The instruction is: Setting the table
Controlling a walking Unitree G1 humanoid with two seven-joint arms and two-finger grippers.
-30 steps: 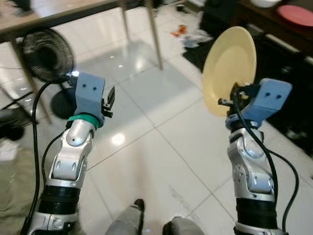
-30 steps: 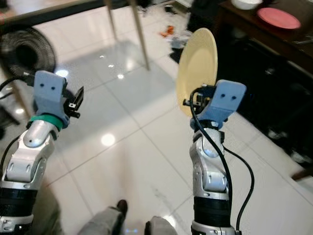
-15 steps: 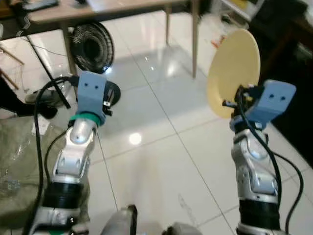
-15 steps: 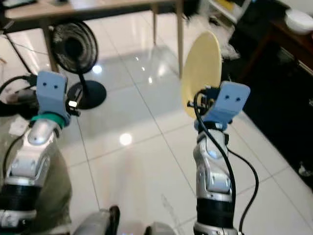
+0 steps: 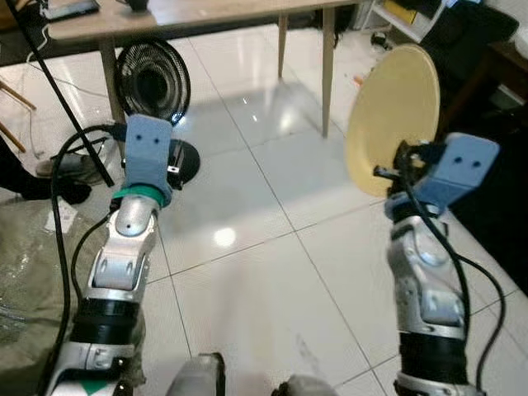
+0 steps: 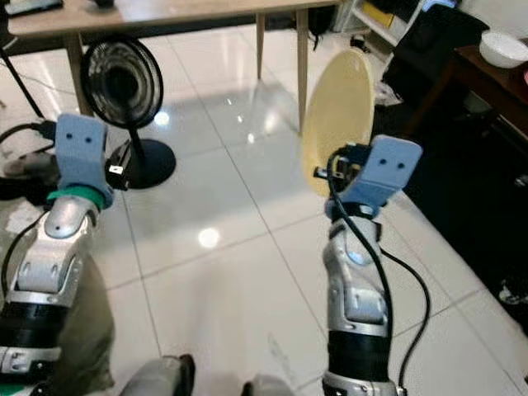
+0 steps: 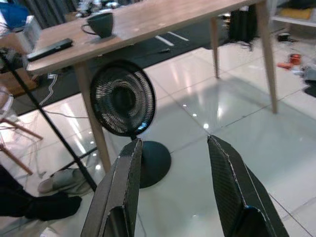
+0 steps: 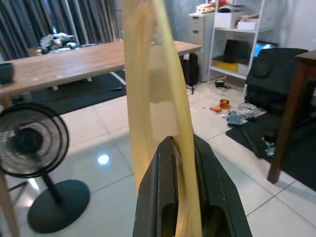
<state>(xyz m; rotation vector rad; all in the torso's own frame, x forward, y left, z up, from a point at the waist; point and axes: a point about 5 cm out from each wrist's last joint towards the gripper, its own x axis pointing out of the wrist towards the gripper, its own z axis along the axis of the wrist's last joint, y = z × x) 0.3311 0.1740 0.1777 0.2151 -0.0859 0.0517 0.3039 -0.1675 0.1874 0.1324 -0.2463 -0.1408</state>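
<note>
Right tool (image 8: 180, 163) clamped on the rim of an upright round pale-yellow plate (image 5: 393, 115); left tool (image 7: 177, 190) open, empty; thin edge grip risks slipping, dropping the plate short of the wooden counter (image 7: 148, 22) ahead.

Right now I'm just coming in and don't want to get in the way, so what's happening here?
The robot is carrying a yellow plate for the table setting. Its right gripper is shut on the plate's lower rim and holds it upright on edge, raised in front of the robot above the tiled floor. The left gripper is open and holds nothing. Ahead stands a wooden table with a dark cup on it, and a black fan on the floor beside its leg.
</note>
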